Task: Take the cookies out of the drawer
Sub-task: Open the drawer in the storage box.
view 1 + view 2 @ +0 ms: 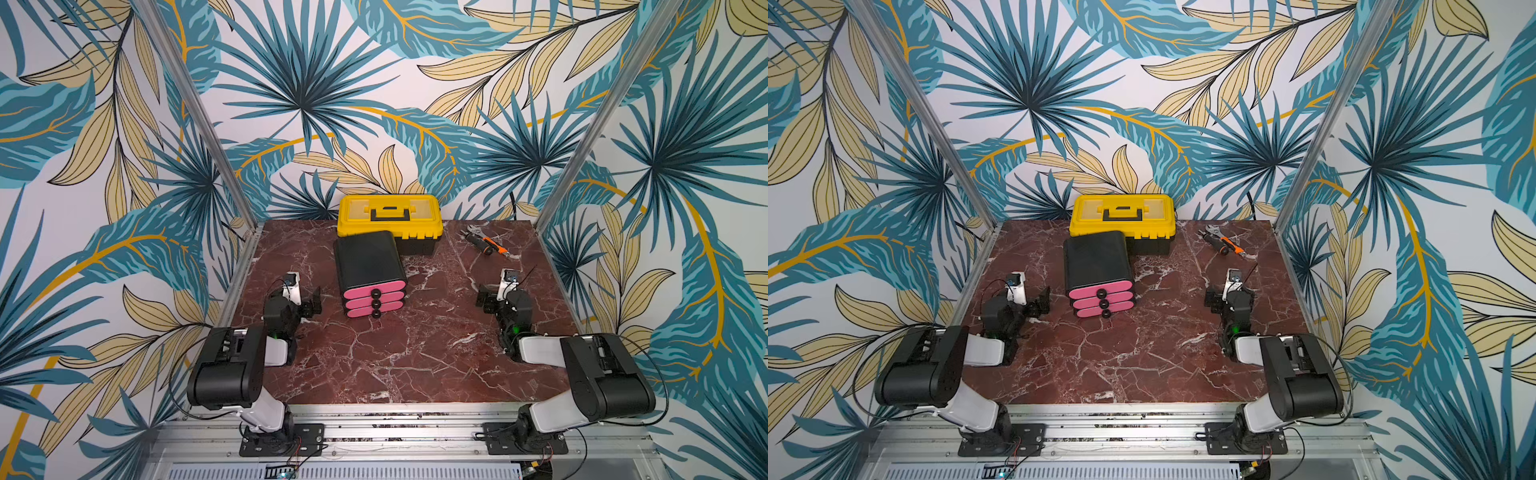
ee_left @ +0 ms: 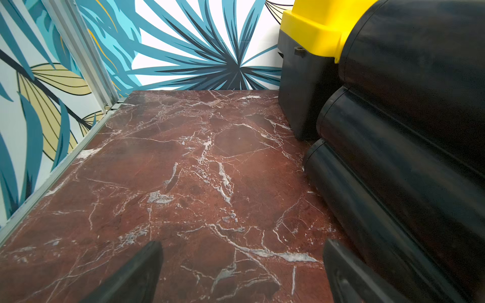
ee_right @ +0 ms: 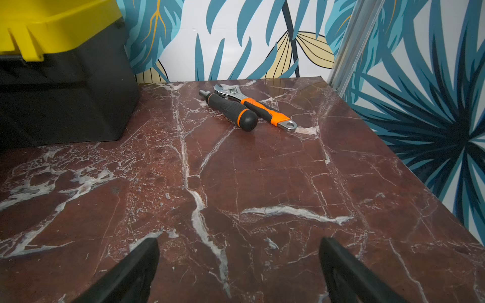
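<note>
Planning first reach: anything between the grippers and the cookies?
Yes. No cookies show; all three pink drawer fronts are shut. Nothing visible lies between the left gripper or right gripper and their knobs.

Black pink-fronted drawer unit (image 1: pixel 1096 262) in front of yellow toolbox (image 1: pixel 1158 224)

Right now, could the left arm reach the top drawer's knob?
Probably yes: the left hand, open and empty, sits just beside the drawer unit, and only bare table lies between it and the top knob.
</note>
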`<state>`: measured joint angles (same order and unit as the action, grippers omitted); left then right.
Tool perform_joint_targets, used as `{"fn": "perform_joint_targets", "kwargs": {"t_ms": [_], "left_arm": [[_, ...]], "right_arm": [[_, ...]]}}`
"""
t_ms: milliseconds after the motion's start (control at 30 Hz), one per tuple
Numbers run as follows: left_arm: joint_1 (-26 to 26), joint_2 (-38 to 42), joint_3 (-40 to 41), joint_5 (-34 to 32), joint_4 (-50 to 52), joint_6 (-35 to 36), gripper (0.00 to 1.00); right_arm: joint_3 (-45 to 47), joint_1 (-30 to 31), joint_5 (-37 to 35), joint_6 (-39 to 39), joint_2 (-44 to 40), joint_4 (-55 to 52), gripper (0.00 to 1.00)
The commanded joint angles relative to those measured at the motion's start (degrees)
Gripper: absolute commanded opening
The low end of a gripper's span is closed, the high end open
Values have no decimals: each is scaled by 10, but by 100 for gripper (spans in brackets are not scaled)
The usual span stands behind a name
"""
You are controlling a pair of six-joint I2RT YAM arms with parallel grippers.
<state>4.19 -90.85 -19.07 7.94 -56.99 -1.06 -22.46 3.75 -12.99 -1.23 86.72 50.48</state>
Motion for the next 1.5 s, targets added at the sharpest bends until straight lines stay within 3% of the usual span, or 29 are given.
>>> {"fn": "perform_joint_targets", "kwargs": {"t_ms": [0,667,833,900,967,1033,1167,1233,1267,1367,1467], "left_arm": [[2,11,-17,4,4,-1,100],[2,11,-17,1,4,-2,100],[2,50,10,-88,-12,-33,100],[-5,117,11,-169,59,-57,100],[-9,209,-39,-209,252,-113,100],[-10,287,-132,-221,504,-161,100],[-12,359,-246,-253,722,-267,100],[-10,411,-276,-308,804,-405,100],[-2,434,-290,-288,829,-425,100],[7,492,-296,-174,804,-391,100],[6,462,-348,-95,886,-420,100]], "right_arm": [[-5,-1,3,3,-3,-7,100],[-7,-4,14,2,-3,-11,99],[-16,-3,-31,-6,-38,-47,100],[-52,-4,-82,-46,-85,-172,99],[-110,-4,-103,-88,-119,-335,99],[-158,-3,-69,-136,-150,-469,99],[-220,-3,9,-267,-195,-634,100],[-246,-2,53,-328,-213,-703,99],[-254,2,67,-356,-222,-725,99],[-256,21,110,-394,-252,-737,99],[-252,41,170,-427,-262,-731,100]]}}
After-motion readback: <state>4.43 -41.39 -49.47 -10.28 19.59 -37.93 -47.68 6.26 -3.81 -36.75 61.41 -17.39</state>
